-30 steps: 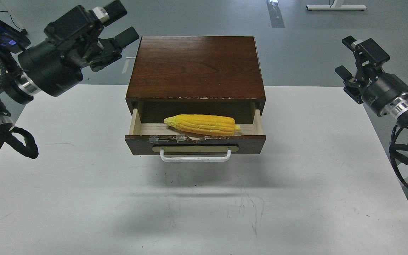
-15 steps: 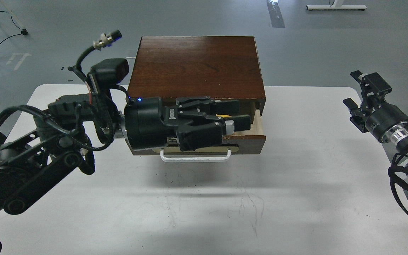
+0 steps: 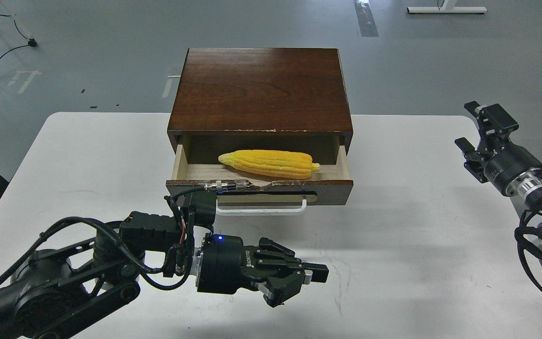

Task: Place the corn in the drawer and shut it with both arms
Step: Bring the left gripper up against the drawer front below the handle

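Corn [image 3: 269,163] in open drawer [image 3: 259,192], handle's left end behind left arm [image 3: 111,263].

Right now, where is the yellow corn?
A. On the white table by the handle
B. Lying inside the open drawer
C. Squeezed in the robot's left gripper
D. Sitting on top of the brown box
B. The corn lies on the pale wood inside the drawer, which is pulled out, while the left gripper hangs over the table in front, holding nothing.
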`<state>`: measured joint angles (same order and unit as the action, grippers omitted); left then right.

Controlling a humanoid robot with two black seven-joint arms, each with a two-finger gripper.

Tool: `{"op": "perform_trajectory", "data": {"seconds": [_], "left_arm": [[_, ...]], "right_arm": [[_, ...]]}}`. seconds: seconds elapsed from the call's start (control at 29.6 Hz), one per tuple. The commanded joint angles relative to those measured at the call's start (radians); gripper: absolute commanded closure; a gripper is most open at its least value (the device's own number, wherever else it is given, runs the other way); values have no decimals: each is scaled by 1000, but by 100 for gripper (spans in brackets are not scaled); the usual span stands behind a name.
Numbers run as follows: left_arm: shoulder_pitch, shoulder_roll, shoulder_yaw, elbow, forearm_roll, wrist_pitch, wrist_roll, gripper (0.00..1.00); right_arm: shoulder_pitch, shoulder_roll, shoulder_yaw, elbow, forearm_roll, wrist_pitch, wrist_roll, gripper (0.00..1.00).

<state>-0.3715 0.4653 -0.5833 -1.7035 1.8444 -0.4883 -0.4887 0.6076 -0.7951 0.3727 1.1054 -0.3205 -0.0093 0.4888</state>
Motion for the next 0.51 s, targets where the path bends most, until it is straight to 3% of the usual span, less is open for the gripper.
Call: {"op": "perform_trajectory", "data": {"seconds": [0.0, 0.17, 0.47], "left_arm": [[37, 6, -3, 54, -135, 39, 0, 100], [46, 15, -3, 131, -341, 68, 0, 100], [48, 22, -26, 208, -396, 80, 0, 100]], "right_arm": [[-12, 0, -1, 1, 0, 0, 0, 1], [-19, 0, -1, 2, 0, 0, 0, 1], [-19, 7, -3, 2, 0, 0, 0, 1]]}}
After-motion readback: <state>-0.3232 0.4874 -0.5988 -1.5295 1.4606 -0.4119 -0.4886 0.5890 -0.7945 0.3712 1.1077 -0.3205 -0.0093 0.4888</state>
